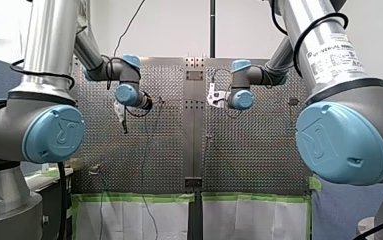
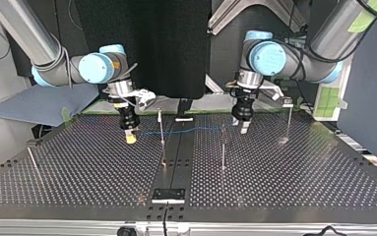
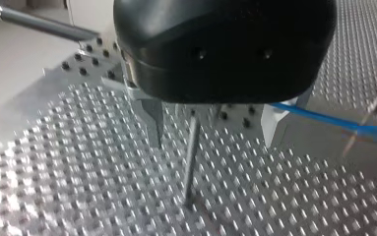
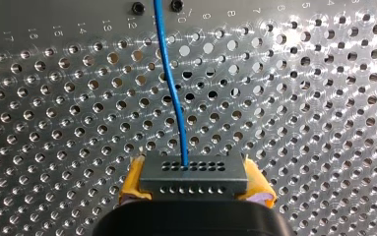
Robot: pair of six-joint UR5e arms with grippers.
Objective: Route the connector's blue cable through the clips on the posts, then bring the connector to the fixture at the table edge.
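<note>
In the right wrist view my right gripper (image 4: 196, 189) is shut on a grey connector (image 4: 193, 174), yellow pads (image 4: 133, 184) on both sides. The blue cable (image 4: 173, 93) leaves the connector and runs ahead over the plate. In the top view the right gripper (image 2: 131, 138) hangs at the left, and the cable (image 2: 191, 130) stretches past a thin post (image 2: 161, 127) toward my left gripper (image 2: 241, 126). In the left wrist view the left gripper (image 3: 213, 132) is open, its metal fingers (image 3: 154, 123) astride a post (image 3: 191, 157). The cable (image 3: 333, 122) reaches its other finger.
More posts stand on the perforated table (image 2: 78, 172): one in the middle (image 2: 223, 147), one at the top view's right (image 2: 288, 123), one leaning at the left (image 2: 32, 158). A black fixture (image 2: 169, 194) sits at the near edge. A blue cloth (image 2: 38, 104) lies beyond the table.
</note>
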